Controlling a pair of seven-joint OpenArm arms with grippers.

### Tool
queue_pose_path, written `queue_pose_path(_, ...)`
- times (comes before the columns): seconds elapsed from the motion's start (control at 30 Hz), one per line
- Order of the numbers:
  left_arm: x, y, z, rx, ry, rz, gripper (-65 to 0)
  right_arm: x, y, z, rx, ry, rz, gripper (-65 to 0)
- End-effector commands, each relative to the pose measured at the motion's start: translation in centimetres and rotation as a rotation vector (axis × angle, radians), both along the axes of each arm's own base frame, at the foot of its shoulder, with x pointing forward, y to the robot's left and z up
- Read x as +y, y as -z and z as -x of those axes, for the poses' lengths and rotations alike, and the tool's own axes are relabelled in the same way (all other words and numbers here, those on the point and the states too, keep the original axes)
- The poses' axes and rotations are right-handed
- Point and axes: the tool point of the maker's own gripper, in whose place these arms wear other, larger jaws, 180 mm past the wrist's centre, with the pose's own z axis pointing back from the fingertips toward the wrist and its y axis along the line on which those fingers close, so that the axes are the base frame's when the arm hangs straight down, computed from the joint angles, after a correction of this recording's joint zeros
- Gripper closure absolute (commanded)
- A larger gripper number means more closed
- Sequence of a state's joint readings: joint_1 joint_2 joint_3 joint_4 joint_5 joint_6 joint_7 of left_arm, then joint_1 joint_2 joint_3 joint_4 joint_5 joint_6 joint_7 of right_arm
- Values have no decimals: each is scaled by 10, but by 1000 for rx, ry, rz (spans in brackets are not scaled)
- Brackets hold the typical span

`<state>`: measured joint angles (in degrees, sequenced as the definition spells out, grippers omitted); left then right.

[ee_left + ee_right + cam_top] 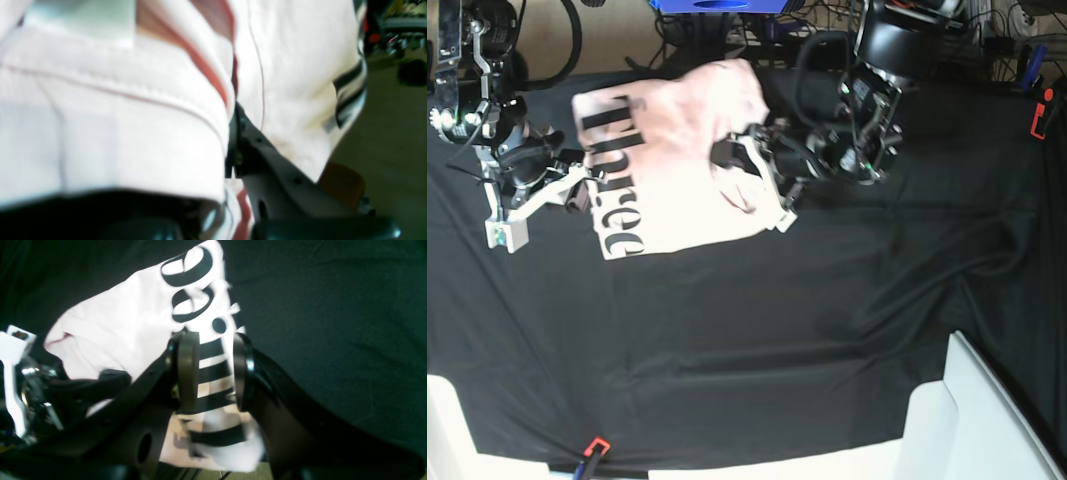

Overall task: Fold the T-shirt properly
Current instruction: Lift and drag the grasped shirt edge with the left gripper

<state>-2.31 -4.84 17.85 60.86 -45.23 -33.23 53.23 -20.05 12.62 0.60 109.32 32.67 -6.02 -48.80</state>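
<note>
Around: black cloth [757, 330] covered tabletop, white bin [972, 420] at 5.
T-shirt [662, 160]: pink, rumpled, "Three" print up.
Left fingers [233, 140]: pinched T-shirt.
Right fingers [213, 370]: part open at print edge.

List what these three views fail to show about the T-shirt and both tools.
- Left tool, left wrist view: the blurred T-shirt covers its tips.
- Right tool, right wrist view: printed cloth sits between the pads; contact unclear.
- Base view: the T-shirt's underside is hidden; both tools lack fine detail.

The T-shirt [667, 170] lies on the table cloth [757, 330] between the two arms.
</note>
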Motion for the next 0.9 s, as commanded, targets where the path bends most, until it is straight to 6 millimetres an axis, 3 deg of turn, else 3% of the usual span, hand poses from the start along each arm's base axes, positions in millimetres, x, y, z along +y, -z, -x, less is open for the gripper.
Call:
queue_pose_path(0.0,9,-10,-14,-44,15,-17,0,-4,-9,-7,-37,3,6,-165)
queue_pose_path(0.13,38,-22,-23,-87,68,-103,0,-4,-9,-7,-37,3,8,-165)
queue_pose_path(0.3,78,-39,-60,-97,19,-253,0,-2,-10,-9,-45,0,5,-165)
queue_pose_path(0.47,93,-57,-95,-141,83,-361,0,-2,-10,-9,-47,1,3,-165)
queue_pose_path(0.57,100,-55,-113,-109,58,-416,0,-2,-9,-8,-42,1,3,-165)
queue_pose_path(0.7,93,-50,-127,-102,141,-489,0,-2,-9,-7,-41,1,3,-165)
queue_pose_path(0.8,76,-61,-144,-144,203,-516,0,-2,-9,-7,-39,0,3,-165)
queue_pose_path(0.87,75,-67,-155,-179,228,-560,0,-2,-9,-7,-39,0,3,-165)
